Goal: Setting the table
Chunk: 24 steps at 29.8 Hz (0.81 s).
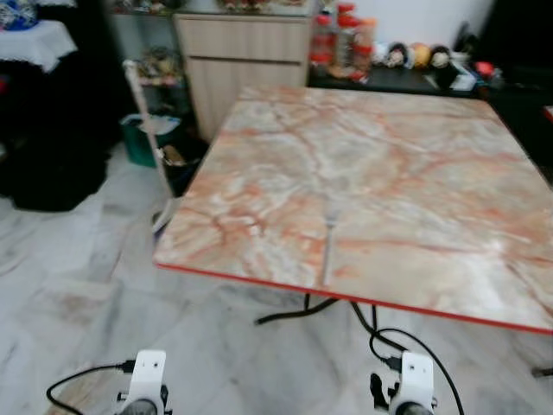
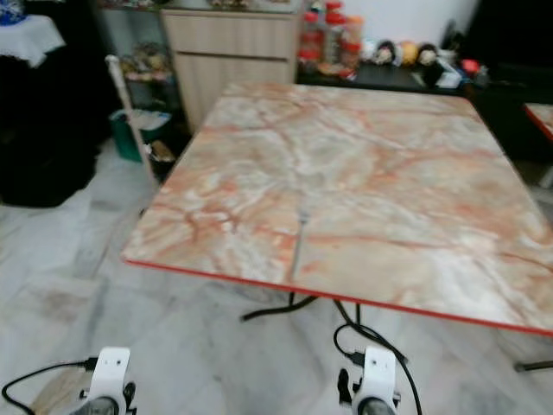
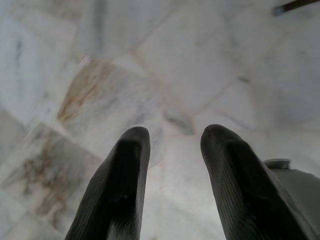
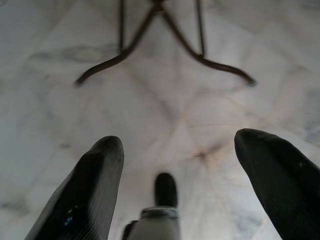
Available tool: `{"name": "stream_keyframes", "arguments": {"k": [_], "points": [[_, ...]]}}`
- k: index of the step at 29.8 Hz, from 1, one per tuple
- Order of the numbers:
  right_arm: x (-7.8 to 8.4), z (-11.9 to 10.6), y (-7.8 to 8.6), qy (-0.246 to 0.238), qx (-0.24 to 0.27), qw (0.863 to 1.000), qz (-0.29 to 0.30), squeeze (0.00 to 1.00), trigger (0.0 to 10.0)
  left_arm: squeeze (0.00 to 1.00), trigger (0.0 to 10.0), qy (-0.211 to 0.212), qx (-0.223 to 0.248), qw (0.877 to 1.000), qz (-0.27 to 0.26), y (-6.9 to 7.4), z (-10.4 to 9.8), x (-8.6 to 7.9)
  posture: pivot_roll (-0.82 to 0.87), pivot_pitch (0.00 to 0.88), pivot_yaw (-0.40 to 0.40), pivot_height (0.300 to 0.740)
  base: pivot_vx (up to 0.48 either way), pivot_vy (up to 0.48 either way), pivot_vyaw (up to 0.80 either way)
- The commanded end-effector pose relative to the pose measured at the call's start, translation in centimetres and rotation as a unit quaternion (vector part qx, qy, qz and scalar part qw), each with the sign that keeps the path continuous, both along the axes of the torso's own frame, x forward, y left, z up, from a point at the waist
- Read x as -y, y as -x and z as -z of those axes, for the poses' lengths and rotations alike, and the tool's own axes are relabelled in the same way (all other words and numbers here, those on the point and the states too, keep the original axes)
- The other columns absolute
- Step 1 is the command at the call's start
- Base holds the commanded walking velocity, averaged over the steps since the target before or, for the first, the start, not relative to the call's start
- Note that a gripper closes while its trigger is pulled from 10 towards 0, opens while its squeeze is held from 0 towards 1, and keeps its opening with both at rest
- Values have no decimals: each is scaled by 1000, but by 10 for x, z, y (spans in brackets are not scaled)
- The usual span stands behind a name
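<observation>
A square table (image 1: 363, 181) with a pink-and-grey marble top and a red edge stands in front of me, its top bare but for a piece of cutlery. Both arms hang low in front of the table's near edge: the left arm (image 1: 143, 380) and the right arm (image 1: 413, 385). My left gripper (image 3: 172, 135) points down at the marble floor, its fingers apart with nothing between them. My right gripper (image 4: 177, 142) is wide open over the floor, facing the table's black metal legs (image 4: 100, 67).
A wooden cabinet (image 1: 246, 60) and red-lidded jars (image 1: 341, 43) stand behind the table. A green bin (image 1: 143, 138) and a leaning pale handle (image 1: 147, 130) are at the table's far left corner. Dark furniture (image 1: 52, 156) stands on the left. Black cables (image 1: 380, 333) loop from my arms.
</observation>
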State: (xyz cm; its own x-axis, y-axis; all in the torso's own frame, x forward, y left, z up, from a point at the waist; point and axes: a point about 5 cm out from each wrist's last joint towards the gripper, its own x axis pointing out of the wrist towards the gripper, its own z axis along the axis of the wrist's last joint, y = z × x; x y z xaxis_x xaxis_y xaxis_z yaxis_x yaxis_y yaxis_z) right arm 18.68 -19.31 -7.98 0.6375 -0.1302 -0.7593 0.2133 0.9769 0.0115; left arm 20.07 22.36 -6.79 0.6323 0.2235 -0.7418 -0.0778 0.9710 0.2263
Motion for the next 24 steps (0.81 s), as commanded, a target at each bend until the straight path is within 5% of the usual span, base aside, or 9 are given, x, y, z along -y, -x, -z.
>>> {"name": "stream_keyframes", "arguments": {"k": [1,11,24], "points": [[-1,1,2,-7,-1,1000,8,0,10000,0,10000,-8,-8,1000,4,2,0,-4,19,35,11,740,0,480,0],[-4,-2,-4,-11,13,1000,9,0,10000,0,10000,-15,-7,1000,9,1,-1,-7,21,19,22,740,0,454,0],[-12,-31,-43,14,142,989,-46,0,10000,0,10000,-18,-9,1000,23,1,-1,-6,14,13,20,740,0,0,0]]}}
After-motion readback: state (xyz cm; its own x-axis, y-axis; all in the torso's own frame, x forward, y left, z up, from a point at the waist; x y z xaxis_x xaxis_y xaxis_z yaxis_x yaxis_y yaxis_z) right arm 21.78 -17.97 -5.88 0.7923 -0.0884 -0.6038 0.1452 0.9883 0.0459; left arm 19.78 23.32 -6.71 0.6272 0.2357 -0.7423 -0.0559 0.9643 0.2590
